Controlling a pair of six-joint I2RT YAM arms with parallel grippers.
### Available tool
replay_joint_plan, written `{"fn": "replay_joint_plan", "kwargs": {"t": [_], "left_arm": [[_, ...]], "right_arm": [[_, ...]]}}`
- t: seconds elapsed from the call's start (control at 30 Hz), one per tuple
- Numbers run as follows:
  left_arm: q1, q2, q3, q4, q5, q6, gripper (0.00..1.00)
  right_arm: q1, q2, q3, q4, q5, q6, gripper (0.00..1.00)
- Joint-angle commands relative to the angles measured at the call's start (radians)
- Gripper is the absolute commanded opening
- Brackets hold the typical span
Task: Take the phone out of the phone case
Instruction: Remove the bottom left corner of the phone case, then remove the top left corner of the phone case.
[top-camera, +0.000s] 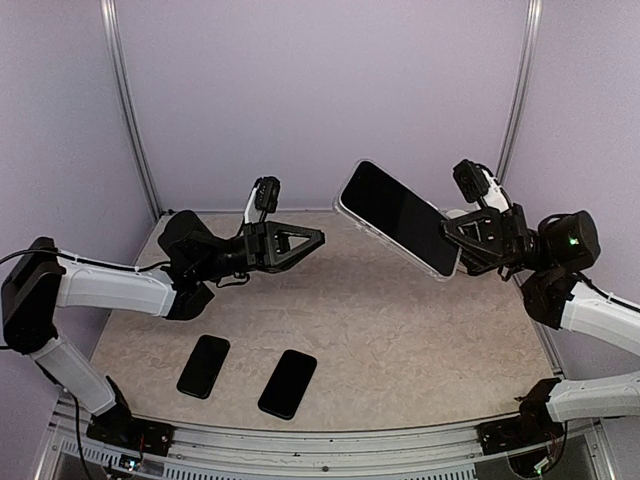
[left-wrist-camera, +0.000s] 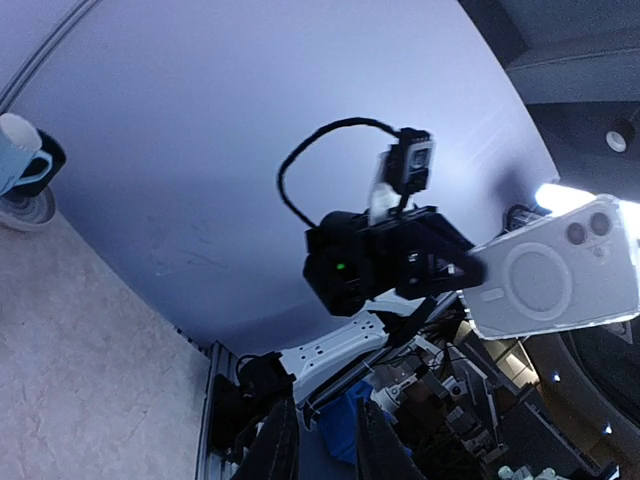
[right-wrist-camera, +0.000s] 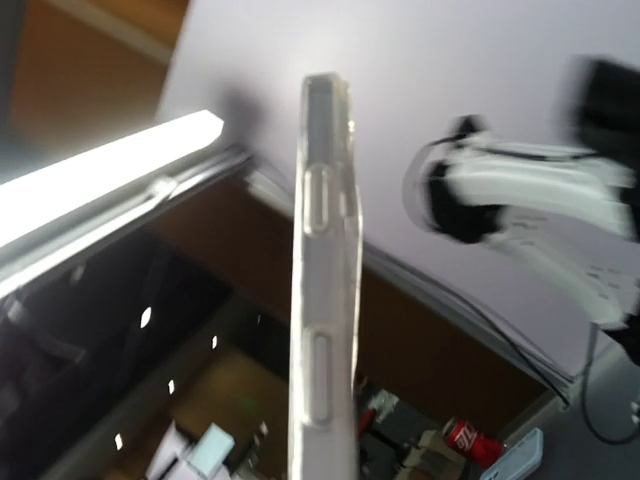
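A phone in a clear case (top-camera: 398, 217) is held high above the table, screen towards the camera and tilted. My right gripper (top-camera: 455, 245) is shut on its lower right end. In the left wrist view the case's clear back (left-wrist-camera: 555, 275) shows, with the camera lenses and a ring. In the right wrist view I see only its side edge (right-wrist-camera: 325, 300), with the buttons; my own fingers are hidden. My left gripper (top-camera: 312, 238) hangs in the air left of the phone, apart from it. Its fingers (left-wrist-camera: 275, 445) are slightly apart and empty.
Two bare black phones (top-camera: 204, 366) (top-camera: 288, 383) lie flat on the beige table (top-camera: 400, 330) near the front left. A light blue mug (left-wrist-camera: 20, 160) stands at the back of the table. Purple walls close in the back and sides.
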Motion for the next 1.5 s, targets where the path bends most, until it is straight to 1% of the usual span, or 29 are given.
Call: {"fn": "replay_joint_plan", "kwargs": {"t": [0.0, 0.1, 0.2, 0.27, 0.3, 0.4, 0.47, 0.5, 0.57, 0.63, 0.7, 0.77, 0.83, 0.97, 1.13, 1.2, 1.37, 1.47], "left_arm": [[0.015, 0.016, -0.009, -0.083, -0.022, 0.001, 0.22], [0.011, 0.003, 0.003, -0.14, -0.024, 0.033, 0.26], [0.012, -0.04, 0.003, -0.227, -0.039, 0.088, 0.31], [0.013, -0.087, 0.002, -0.33, -0.065, 0.161, 0.36], [0.014, -0.116, 0.002, -0.391, -0.079, 0.195, 0.38], [0.017, -0.203, -0.007, -0.535, -0.105, 0.279, 0.45], [0.025, -0.278, -0.024, -0.629, -0.108, 0.329, 0.51], [0.039, -0.363, -0.048, -0.707, -0.108, 0.382, 0.54], [0.049, -0.439, -0.079, -0.737, -0.107, 0.419, 0.61], [0.058, -0.529, -0.094, -0.788, -0.119, 0.462, 0.74], [0.062, -0.587, -0.091, -0.838, -0.109, 0.508, 0.83], [0.064, -0.618, -0.066, -0.888, -0.061, 0.542, 0.87], [0.064, -0.613, -0.022, -0.933, 0.006, 0.571, 0.88], [0.056, -0.526, 0.067, -0.996, 0.127, 0.594, 0.88], [-0.012, -0.418, 0.201, -1.109, 0.152, 0.673, 0.87], [-0.036, -0.37, 0.263, -1.141, 0.157, 0.694, 0.86], [-0.068, -0.279, 0.338, -1.146, 0.172, 0.707, 0.78], [-0.074, -0.242, 0.361, -1.146, 0.177, 0.713, 0.69]], "right_arm": [[0.014, -0.045, 0.046, 0.084, -0.006, -0.042, 0.0], [0.013, -0.063, 0.051, -0.05, 0.002, -0.127, 0.0], [0.013, -0.095, 0.089, -0.339, 0.023, -0.351, 0.0], [0.013, -0.106, 0.114, -0.509, 0.05, -0.479, 0.0], [0.012, -0.11, 0.119, -0.561, 0.062, -0.527, 0.0], [0.01, -0.111, 0.111, -0.638, 0.071, -0.621, 0.0], [0.009, -0.109, 0.117, -0.714, 0.08, -0.712, 0.0], [0.008, -0.114, 0.13, -0.81, 0.094, -0.839, 0.0], [0.006, -0.111, 0.135, -0.861, 0.088, -0.932, 0.0], [0.005, -0.099, 0.139, -0.89, 0.064, -1.009, 0.0], [0.004, -0.088, 0.139, -0.893, 0.027, -1.071, 0.0], [0.004, -0.07, 0.15, -0.908, -0.006, -1.129, 0.0], [0.005, -0.057, 0.163, -0.924, -0.035, -1.18, 0.0], [0.006, -0.015, 0.212, -0.988, -0.085, -1.276, 0.0], [0.011, 0.018, 0.246, -1.025, -0.124, -1.315, 0.0], [0.015, 0.034, 0.263, -1.066, -0.135, -1.33, 0.0], [0.037, 0.066, 0.294, -1.117, -0.151, -1.364, 0.0], [0.055, 0.087, 0.326, -1.178, -0.154, -1.409, 0.0]]}}
